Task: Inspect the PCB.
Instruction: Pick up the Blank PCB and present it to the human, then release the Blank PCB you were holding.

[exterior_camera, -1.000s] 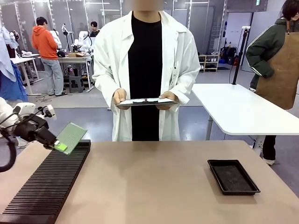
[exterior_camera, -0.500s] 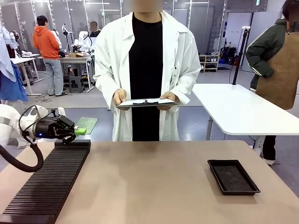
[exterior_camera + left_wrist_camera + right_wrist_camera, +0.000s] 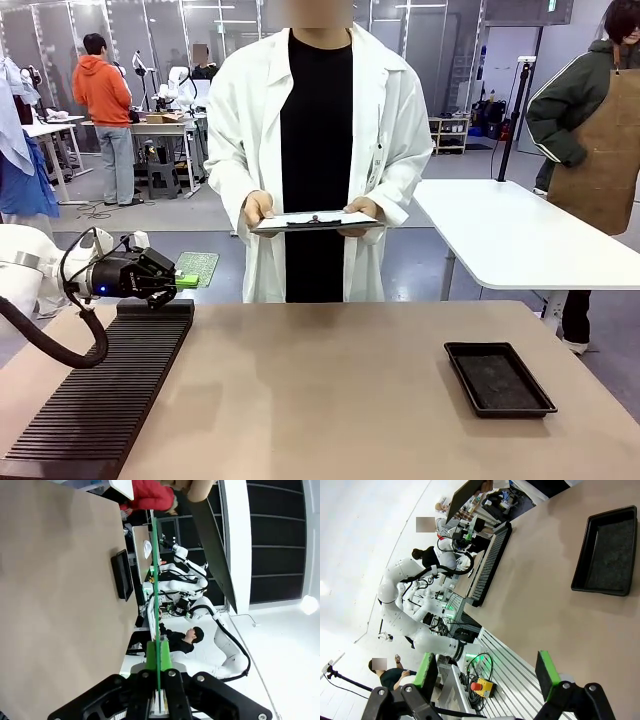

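Far left: left gripper [image 3: 184,281] sits above the far end of the slotted black rack [image 3: 100,400], jaws clenched on one edge of the PCB [image 3: 197,268].

A second ago the board hung tilted right at the rack's end, face toward the camera. Since then the wrist has rolled. The board now lies near level, sticking out rightward past the far edge of the tabletop [image 3: 330,400], and sits slightly further right than half a second ago.

Left wrist view: PCB [image 3: 156,580] is edge-on, a thin green line running up from between the pads. Grip looks firm.

Judgement: board is clear of the rack and being presented, so inspection is starting, not done.

Middle: person behind the tabletop holds a clipboard [image 3: 315,219] level in both hands, same posture throughout, not reaching for the board.

Right: black tray [image 3: 498,378] on the tabletop, nothing in it, unmoved. Possibly the drop spot later, but that's a guess.

Right gripper [image 3: 487,672], wrist view: jaws released, wide apart, nothing between them, well apart from the tray.
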`<state>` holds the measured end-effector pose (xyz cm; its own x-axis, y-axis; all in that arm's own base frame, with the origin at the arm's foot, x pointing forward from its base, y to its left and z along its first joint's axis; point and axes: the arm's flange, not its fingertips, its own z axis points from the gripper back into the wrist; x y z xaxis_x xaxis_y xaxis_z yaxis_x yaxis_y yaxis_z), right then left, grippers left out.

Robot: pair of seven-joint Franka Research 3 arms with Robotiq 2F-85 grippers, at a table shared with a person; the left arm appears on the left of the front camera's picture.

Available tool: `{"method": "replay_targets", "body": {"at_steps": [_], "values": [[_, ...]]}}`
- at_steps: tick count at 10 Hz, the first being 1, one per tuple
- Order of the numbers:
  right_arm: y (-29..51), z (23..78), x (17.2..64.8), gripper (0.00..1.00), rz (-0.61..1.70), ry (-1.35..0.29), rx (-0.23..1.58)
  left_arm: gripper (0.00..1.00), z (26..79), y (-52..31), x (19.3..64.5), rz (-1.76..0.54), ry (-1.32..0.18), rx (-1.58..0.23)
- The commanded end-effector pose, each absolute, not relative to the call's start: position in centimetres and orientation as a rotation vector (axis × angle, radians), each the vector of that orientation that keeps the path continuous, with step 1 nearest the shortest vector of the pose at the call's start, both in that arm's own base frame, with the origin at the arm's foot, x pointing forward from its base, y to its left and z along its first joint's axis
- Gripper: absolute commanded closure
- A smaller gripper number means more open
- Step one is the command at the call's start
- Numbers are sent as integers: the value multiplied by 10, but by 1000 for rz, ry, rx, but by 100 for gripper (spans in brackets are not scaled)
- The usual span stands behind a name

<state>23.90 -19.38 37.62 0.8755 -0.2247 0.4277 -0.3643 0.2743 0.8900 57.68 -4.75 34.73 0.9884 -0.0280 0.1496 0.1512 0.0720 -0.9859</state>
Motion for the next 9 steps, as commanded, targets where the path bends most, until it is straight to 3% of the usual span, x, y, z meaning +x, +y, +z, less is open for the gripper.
{"method": "replay_targets", "body": {"at_steps": [1, 9], "values": [[-195, 378, 241, 0, 112, -558, 1313, 97, 348, -45, 578, -132, -105, -1490], [-195, 378, 241, 0, 112, -558, 1313, 97, 348, -45, 578, -132, -105, -1490]]}}
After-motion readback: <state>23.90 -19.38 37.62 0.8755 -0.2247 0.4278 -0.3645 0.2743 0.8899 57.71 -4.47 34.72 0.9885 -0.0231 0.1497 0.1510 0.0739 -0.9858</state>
